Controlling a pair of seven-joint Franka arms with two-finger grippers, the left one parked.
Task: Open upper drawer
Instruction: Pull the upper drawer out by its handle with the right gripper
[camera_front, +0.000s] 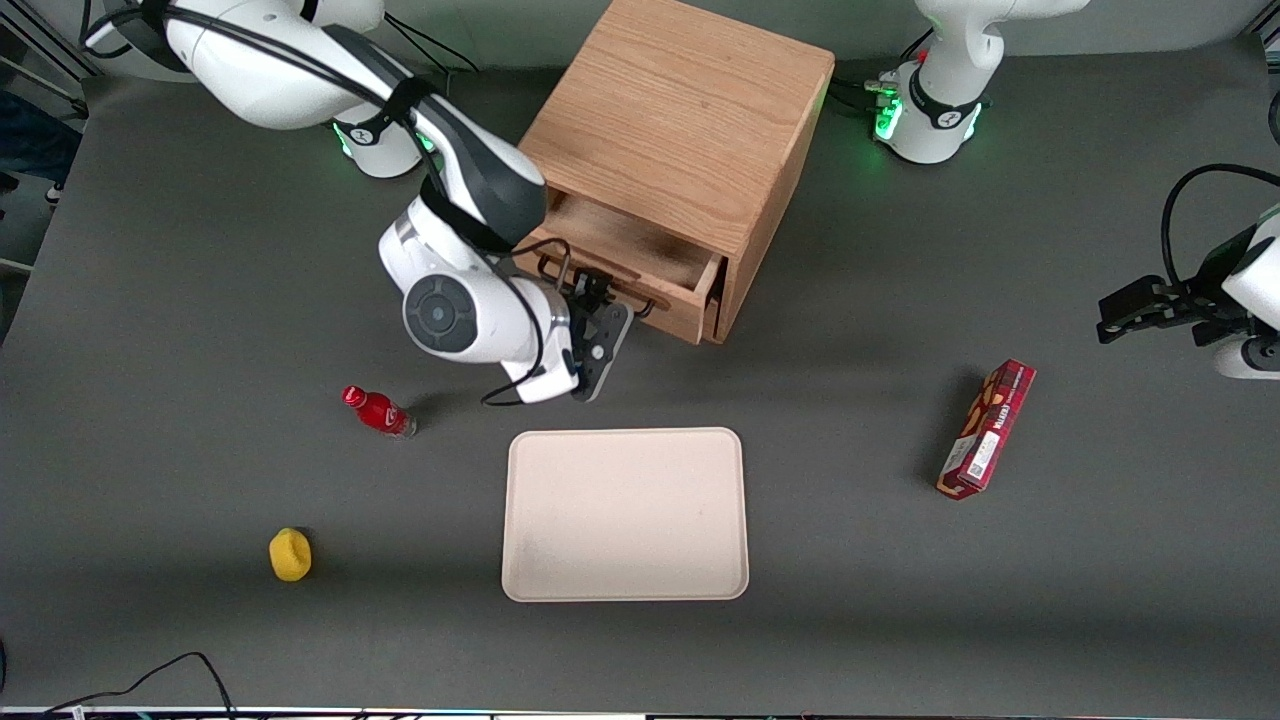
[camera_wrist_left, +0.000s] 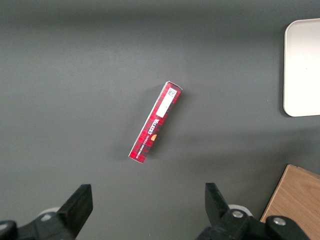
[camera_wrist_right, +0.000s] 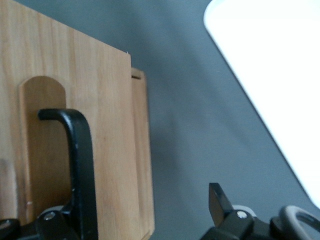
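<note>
- A robotics lab test bench: a dark grey table (camera_front: 150, 300) with white arm bases lit green.
- Staged props: wooden cabinet (camera_front: 680, 130), beige tray (camera_front: 625, 515), red bottle (camera_front: 380, 411), biscuit box (camera_front: 987, 429).
- The gripper (camera_front: 600, 310) is at the upper drawer (camera_front: 640, 262).

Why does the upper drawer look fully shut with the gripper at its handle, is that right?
Not shut: the front view shows the upper drawer pulled partly out of the cabinet, its inside visible. The gripper is at its handle, as you say.
</note>
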